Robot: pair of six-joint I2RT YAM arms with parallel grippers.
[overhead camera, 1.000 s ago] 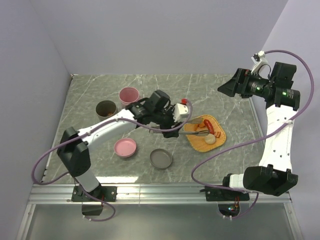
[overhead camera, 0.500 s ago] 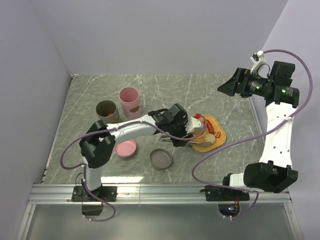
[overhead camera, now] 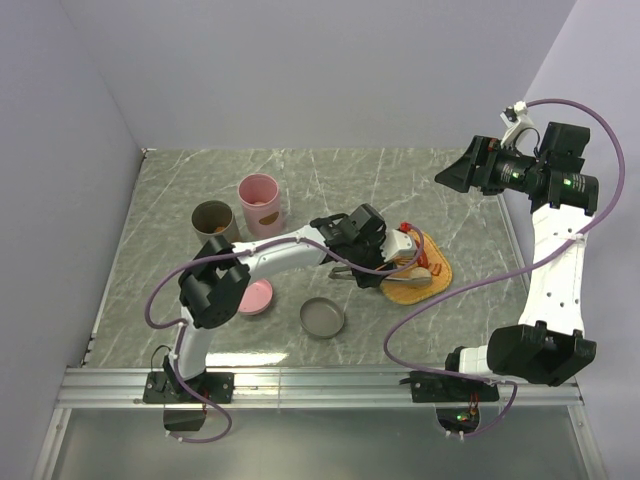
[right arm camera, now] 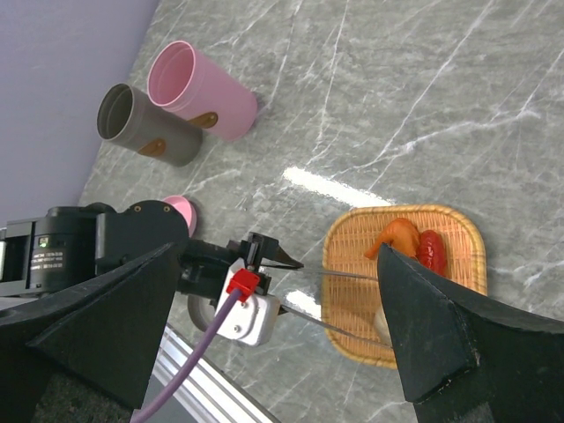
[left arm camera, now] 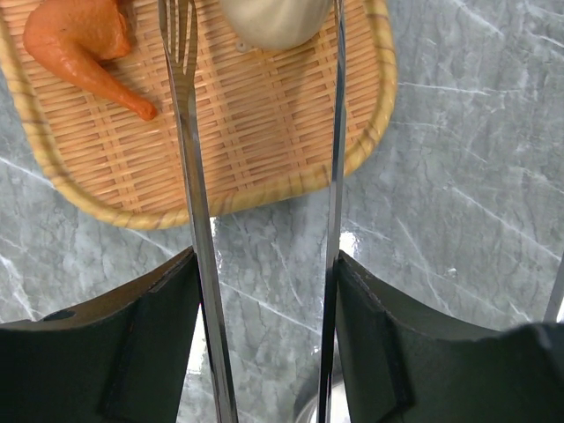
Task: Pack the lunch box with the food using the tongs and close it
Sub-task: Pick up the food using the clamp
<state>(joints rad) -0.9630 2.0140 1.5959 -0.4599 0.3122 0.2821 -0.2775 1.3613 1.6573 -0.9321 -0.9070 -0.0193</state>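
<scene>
My left pincer (left arm camera: 264,273), part-closed, grips tongs (left arm camera: 189,176) over tray (left arm camera: 264,132); pale ball (left arm camera: 273,18) btwn tong arms may roll off tray if squeezed off-centre.

table (overhead camera: 400,180): grey marble, white veins
tray (left arm camera: 220,201): woven tan-orange wicker, I'd say
tongs (left arm camera: 198,220): shiny silver
chunk (left arm camera: 79,40): orange
strip (right arm camera: 430,249): red
ball (left arm camera: 273,18): pale cream
left cup (overhead camera: 212,220): I read grey-brown
right cup (overhead camera: 260,203): pink
</scene>
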